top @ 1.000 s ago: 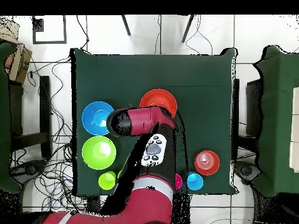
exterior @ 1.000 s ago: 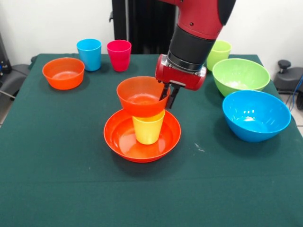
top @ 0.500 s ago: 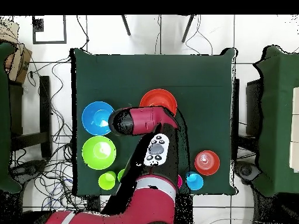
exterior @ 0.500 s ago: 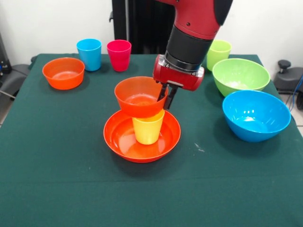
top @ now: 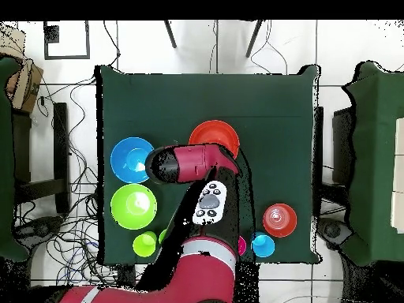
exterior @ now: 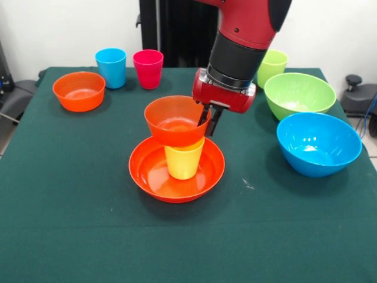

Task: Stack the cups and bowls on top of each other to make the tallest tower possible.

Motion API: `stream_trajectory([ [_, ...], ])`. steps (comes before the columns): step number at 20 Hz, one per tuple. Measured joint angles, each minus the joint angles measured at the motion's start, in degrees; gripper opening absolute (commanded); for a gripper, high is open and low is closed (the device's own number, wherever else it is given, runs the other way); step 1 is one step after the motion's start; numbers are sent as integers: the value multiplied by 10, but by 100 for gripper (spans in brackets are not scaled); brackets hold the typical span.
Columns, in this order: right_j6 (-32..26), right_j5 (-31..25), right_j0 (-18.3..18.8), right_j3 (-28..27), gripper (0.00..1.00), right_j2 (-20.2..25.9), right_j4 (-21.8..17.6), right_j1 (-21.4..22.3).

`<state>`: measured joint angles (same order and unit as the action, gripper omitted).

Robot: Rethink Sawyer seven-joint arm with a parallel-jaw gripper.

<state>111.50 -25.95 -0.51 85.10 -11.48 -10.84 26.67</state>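
Note:
A wide orange bowl [exterior: 150, 177] sits mid-table with a yellow cup [exterior: 184, 162] standing in it. A small orange bowl [exterior: 171, 121] rests on the cup's top, slightly tilted. My gripper [exterior: 209, 121] comes down from above and is shut on that bowl's right rim, one finger inside and one outside. In the overhead view the arm hides the stack except part of the wide orange bowl [top: 215, 132]. A second small orange bowl [exterior: 78, 91], a sky blue cup [exterior: 111, 68] and a pink cup [exterior: 148, 68] stand at the far left.
A light green cup [exterior: 272, 63], a large lime green bowl [exterior: 299, 94] and a large blue bowl [exterior: 318, 143] stand to the right of the stack. The green table cloth [exterior: 188, 242] runs to the near edge.
My gripper and the small orange bowl shifted slightly left, then back right. They stay on the yellow cup. Nothing else moved.

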Motion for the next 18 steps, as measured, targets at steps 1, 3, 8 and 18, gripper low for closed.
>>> stream_trajectory([
  [1, 0, 0, 0, 0, 0, 0, 0, 0],
  [3, 0, 0, -1, 0, 0, 0, 0, 0],
  [8, 0, 0, -4, 0, 0, -1, 2, 0],
  [18, 0, 0, -13, 0, 0, -3, 6, 0],
])
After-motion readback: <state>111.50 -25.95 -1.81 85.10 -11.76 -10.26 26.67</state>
